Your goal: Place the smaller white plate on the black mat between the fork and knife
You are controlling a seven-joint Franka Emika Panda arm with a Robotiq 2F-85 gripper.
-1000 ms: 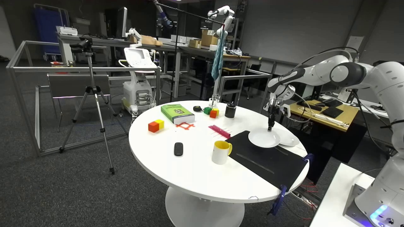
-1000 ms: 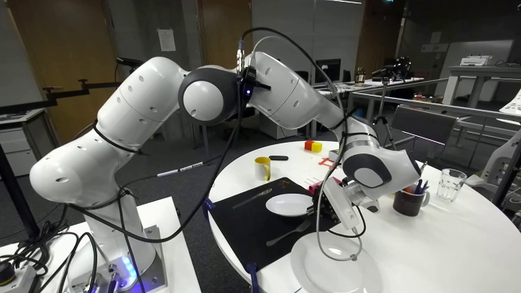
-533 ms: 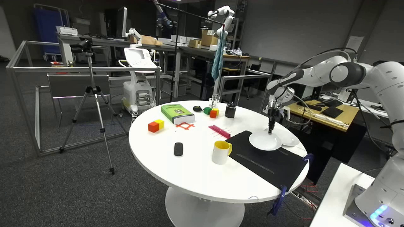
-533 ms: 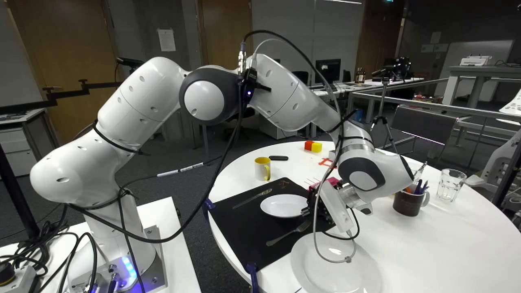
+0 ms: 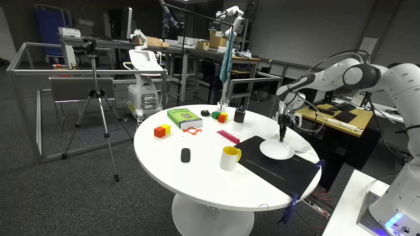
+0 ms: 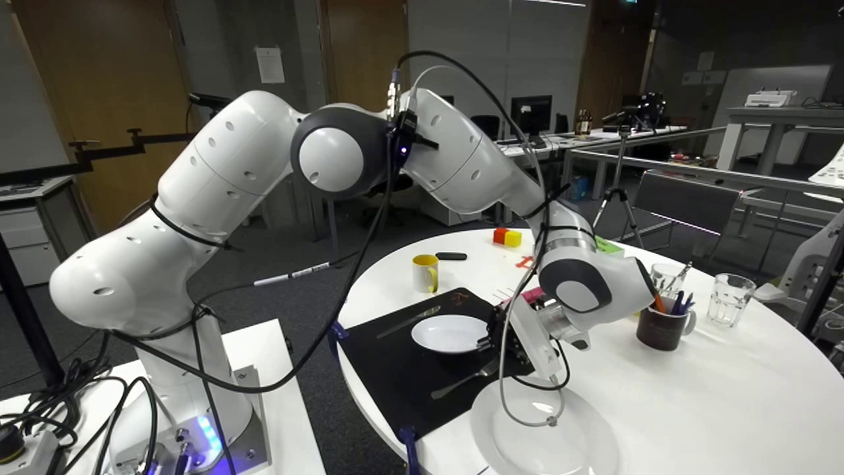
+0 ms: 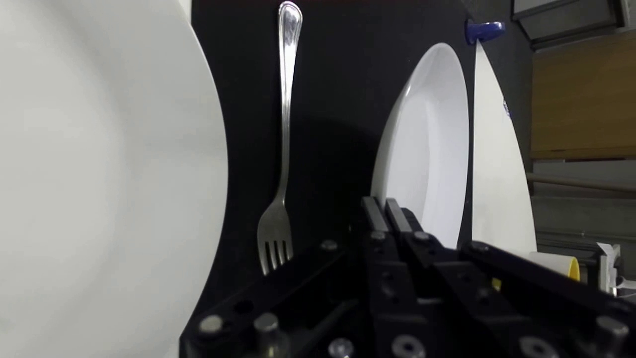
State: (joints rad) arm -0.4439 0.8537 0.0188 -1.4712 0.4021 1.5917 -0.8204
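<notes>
I am holding the plate at its rim with the gripper. In my wrist view the 2 fingers are standing almost together, and they are pinching this rim between them. In both exterior views the plate is showing over the mat, and in an exterior view I am seeing it between the knife and the fork. Whether its underside is touching the mat, I cannot tell. The knife and the fork are lying on the mat; in the wrist view the tines of the fork are pointing toward the side of the gripper. The big plate is lying beside the fork, and in the wrist view its rim is covering some part of the mat's edge.

The cup, white outside and yellow inside, is standing upright on the table, just beside the mat; its bottom is hidden from me. The mug, which is dark and has a handle, is standing upright too, well apart from the cup, and it is holding several pens, with orange and blue among them. Near the mug 2 clear glasses are standing. A thin stick is leaning at the glass closer to the gripper, but I cannot tell if it is inside this glass or inside the mug.
</notes>
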